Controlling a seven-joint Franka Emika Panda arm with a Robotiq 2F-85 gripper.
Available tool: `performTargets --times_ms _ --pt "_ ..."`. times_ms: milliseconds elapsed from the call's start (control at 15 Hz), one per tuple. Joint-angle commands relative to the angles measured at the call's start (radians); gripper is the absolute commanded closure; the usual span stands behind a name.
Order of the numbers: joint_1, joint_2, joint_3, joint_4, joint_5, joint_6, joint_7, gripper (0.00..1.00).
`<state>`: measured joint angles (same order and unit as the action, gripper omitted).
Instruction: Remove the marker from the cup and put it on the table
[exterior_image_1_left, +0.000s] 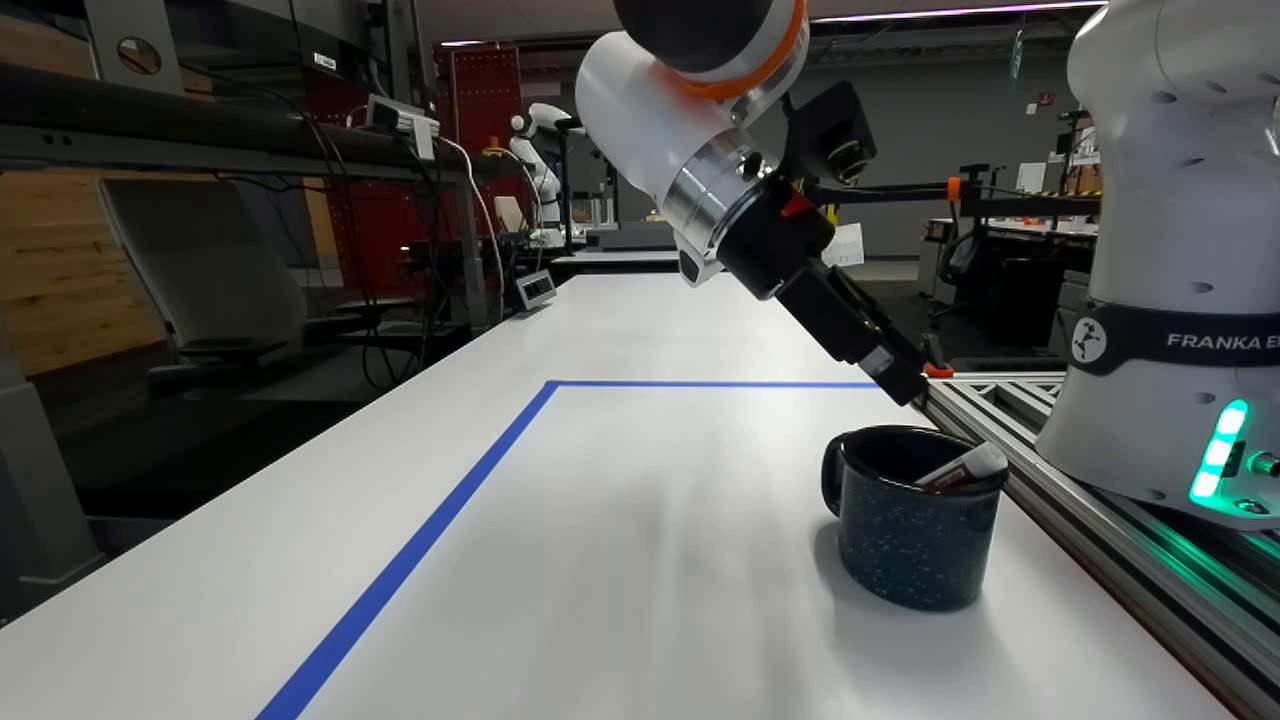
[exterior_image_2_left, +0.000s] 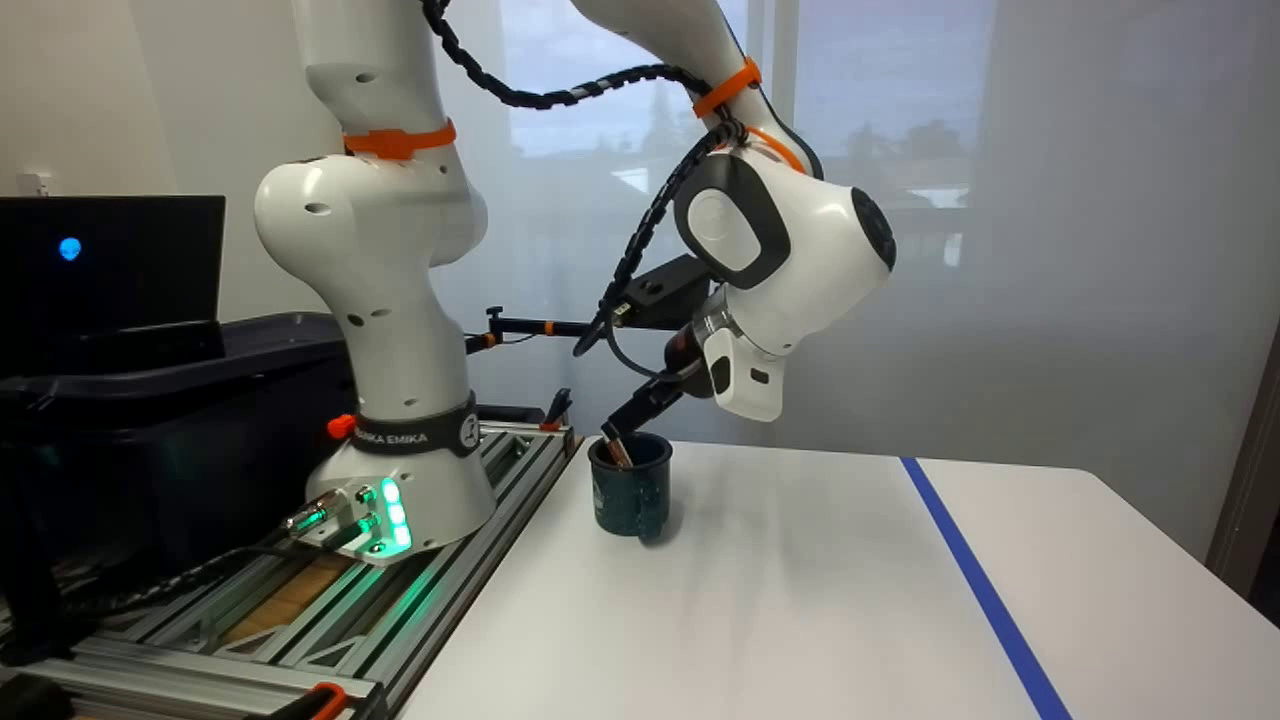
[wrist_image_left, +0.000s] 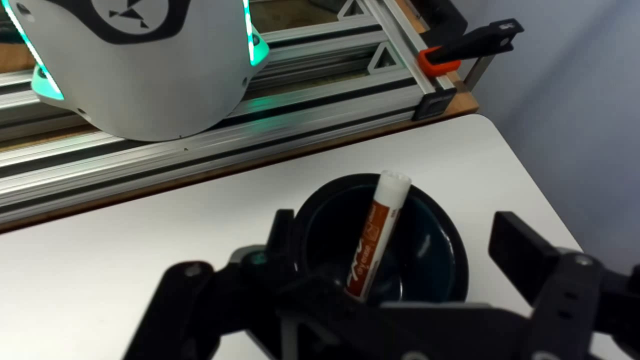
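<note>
- I think the step now is lining up for the grab. The marker (wrist_image_left: 376, 235) is not out of the cup (wrist_image_left: 430, 240) yet.
- In the wrist view, going left to right, the gripper (wrist_image_left: 397, 220) comes first. Its two fingers (wrist_image_left: 282, 232) are wide apart and hold nothing.
- Next is the cup, standing upright on the counter (wrist_image_left: 125, 240). In an exterior view the gripper's tip hangs just above it, not touching.
- The marker slants inside the cup, between the fingers in the wrist view. Its white end pokes up past the rim. I cannot see its low end well.
- I think the gripper needs to come down with the marker in the middle, then squeeze just the marker. Then it should lift the marker out and lay it down. A finger could bump the rim.
- Left to right in an exterior view, the blue tape (exterior_image_1_left: 390, 580) is a flat, thin strip.
- The counter is white, smooth and flat, so the marker might roll.
- The cup is round, dark blue-green and speckled, with a loop handle.
- The marker is a straight stick, brown-red and white, with writing on it.
- The metal rails (exterior_image_1_left: 1110, 530) are long and silver, with grooves.
</note>
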<state>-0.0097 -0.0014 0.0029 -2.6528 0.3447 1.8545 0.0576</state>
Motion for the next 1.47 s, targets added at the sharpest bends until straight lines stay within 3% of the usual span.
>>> performTargets --times_ms 0,133,200,267,400,600,733,867,1267,1400 --pt "0.022 0.009 0.018 0.003 -0.035 0.0 0.079 0.0" --pt "0.029 0.013 0.025 0.0 -0.038 0.007 0.114 0.0" --pt "0.033 0.016 0.028 0.0 -0.035 0.011 0.126 0.06" --pt "0.036 0.016 0.031 -0.003 -0.033 0.019 0.137 0.27" --pt "0.04 0.015 0.035 -0.008 -0.034 0.043 0.156 0.32" --pt "0.042 0.029 0.039 -0.012 -0.027 0.089 0.164 0.57" --pt "0.044 0.042 0.042 -0.019 -0.018 0.136 0.161 0.66" --pt "0.049 0.059 0.046 -0.022 0.0 0.179 0.145 0.69" --pt "0.063 0.089 0.063 -0.034 0.031 0.246 0.13 0.58" --pt "0.068 0.095 0.071 -0.034 0.04 0.25 0.126 0.59"
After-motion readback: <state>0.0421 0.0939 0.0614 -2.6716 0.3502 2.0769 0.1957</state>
